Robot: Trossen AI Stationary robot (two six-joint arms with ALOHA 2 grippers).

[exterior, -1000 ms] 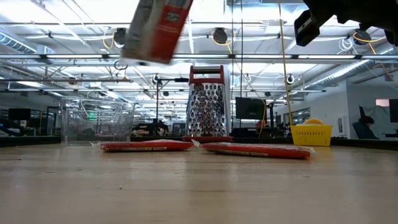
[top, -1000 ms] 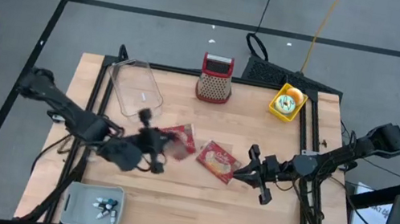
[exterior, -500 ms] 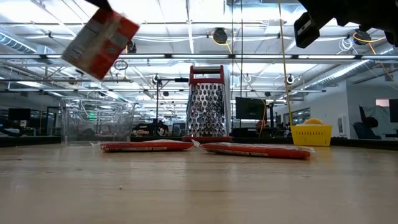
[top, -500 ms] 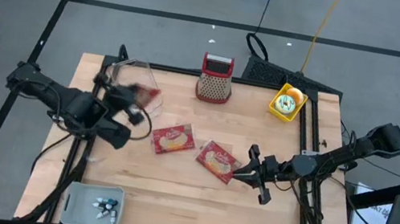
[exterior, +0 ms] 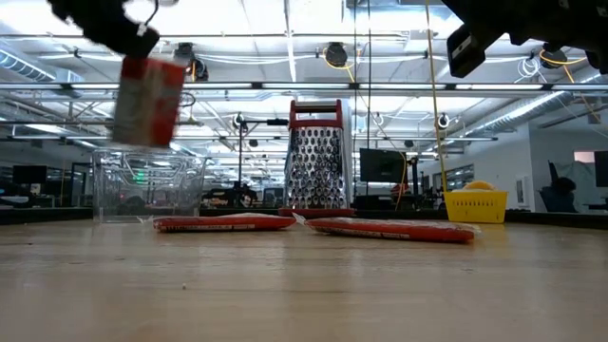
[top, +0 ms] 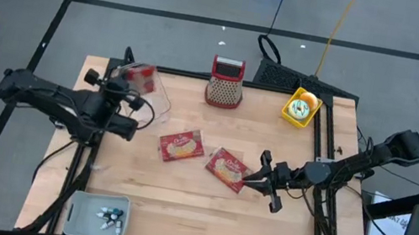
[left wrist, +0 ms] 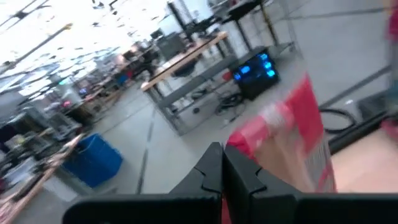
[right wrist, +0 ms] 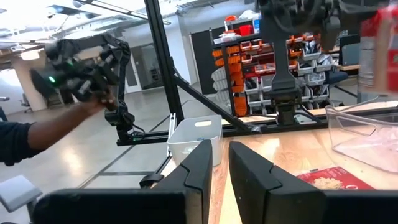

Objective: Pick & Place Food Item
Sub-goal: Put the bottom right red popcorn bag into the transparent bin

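A red food packet hangs over the clear plastic container at the table's far left, with my left gripper shut on it. In the low view the packet stands upright in the air above the container. Two more red packets lie flat on the wood mid-table. My right gripper waits just right of the second packet, above the table. Its fingers stand a narrow gap apart with nothing between them. My left gripper pinches the packet's upper end between its two fingers; the wrist view shows the fingers closed together beside the packet's red edge. The fingers come roughly level from the table's left side. The packet hangs below them, upright, lifted clear of the container.
A metal grater with a red handle stands at the far edge. A yellow bin sits at the far right. A white tray of small items sits at the near left. A person's arm shows beyond the table.
My left gripper has carried the packet from mid-table toward the far left, to above the clear container, turning as it went. The packet was tilted before and now hangs upright.
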